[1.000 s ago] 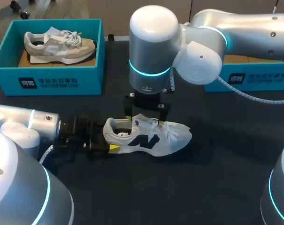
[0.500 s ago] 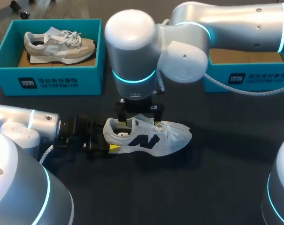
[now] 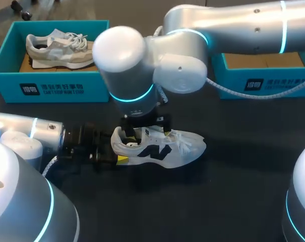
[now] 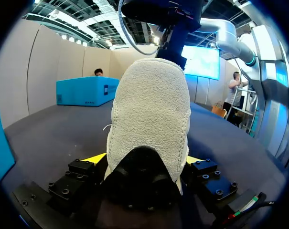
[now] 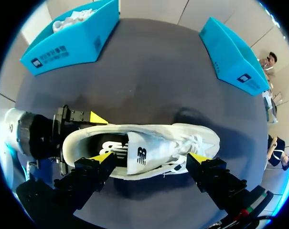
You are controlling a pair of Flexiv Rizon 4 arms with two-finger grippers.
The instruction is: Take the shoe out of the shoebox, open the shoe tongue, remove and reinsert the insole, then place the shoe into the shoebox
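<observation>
The dark worktop (image 3: 243,191) carries the same things in the same places as a second ago; only the right arm (image 3: 182,65) has changed. It comes in from the right and has swung leftward, so its big white joint now hangs over the gap between the left box (image 3: 56,83) and the shoe (image 3: 162,148), hiding that box's near right corner from the head camera. The left arm (image 3: 26,133) has kept still, lying low along the worktop's left side. The two teal boxes stand at the far edge, well apart; the left one holds a grey and beige spare shoe (image 3: 61,48). The white shoe with the dark side mark has not moved: it lies upright on its sole in the middle of the worktop, outside both boxes, heel toward the left arm. The right tool (image 5: 151,157) has shifted with its arm toward the heel end and hangs above the shoe, fingers spread wide, one by the opening and one by the laces, with the tongue (image 5: 139,153) between them. The left tool (image 4: 144,160) clasps the heel, a yellow tip pressed to each side.
</observation>
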